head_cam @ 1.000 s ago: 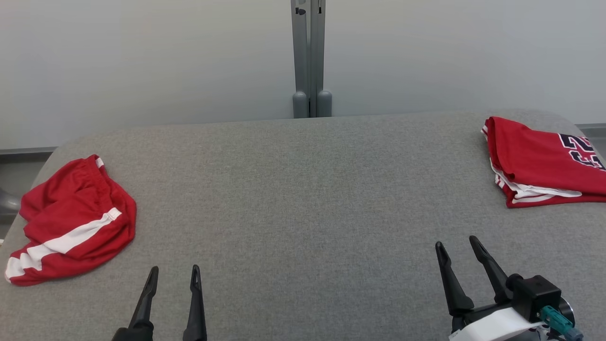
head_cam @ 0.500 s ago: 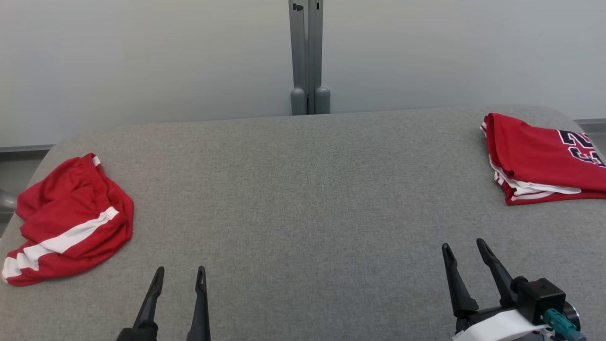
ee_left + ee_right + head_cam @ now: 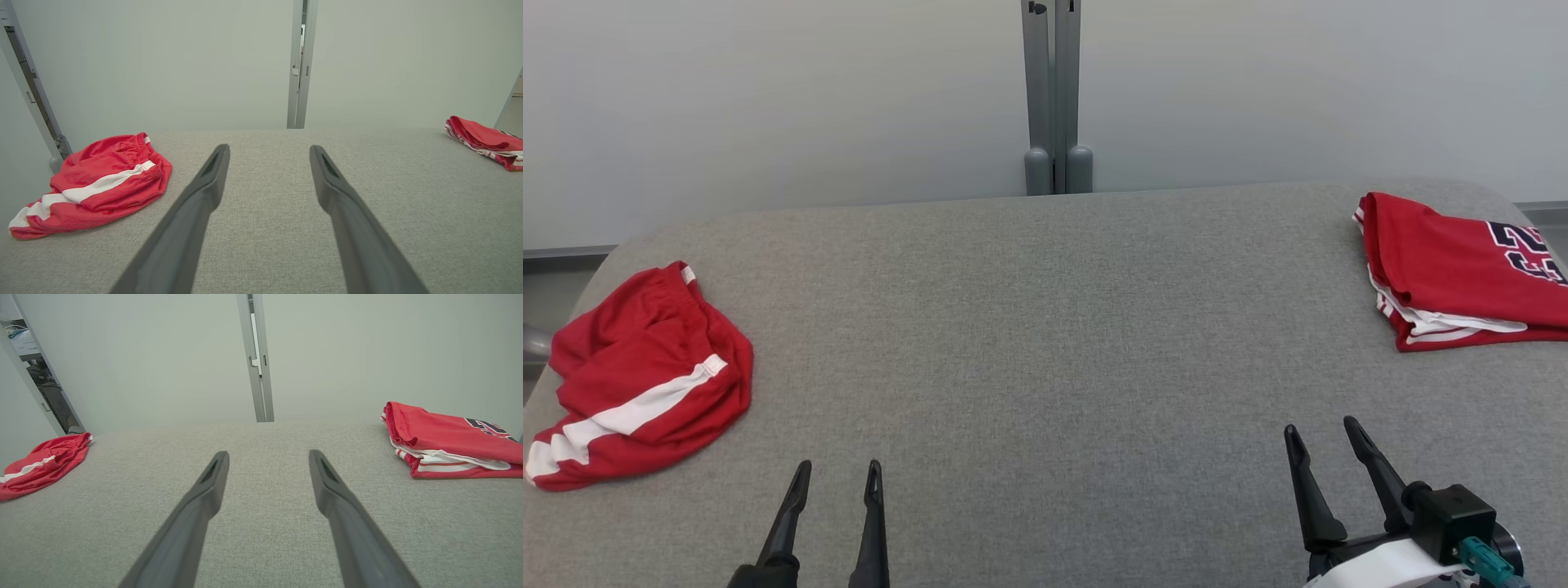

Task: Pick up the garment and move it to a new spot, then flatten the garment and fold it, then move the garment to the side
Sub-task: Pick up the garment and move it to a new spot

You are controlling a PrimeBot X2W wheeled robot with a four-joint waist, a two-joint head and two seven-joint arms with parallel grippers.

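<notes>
Left claw [image 3: 838, 465] edged right; shorts [image 3: 637, 376] lie diagonally, waistband farthest.

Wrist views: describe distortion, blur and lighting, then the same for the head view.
Left wrist view: wide-angle stretch, the left gripper looms large, red shorts sharp. Right wrist view: same stretch, folded jersey sharp. Head view: soft even light, only faint shadows, no glare on the grey table.

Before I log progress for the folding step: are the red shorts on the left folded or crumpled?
Crumpled: the red shorts lie bunched in a heap, white stripe bent, edges uneven.
</notes>
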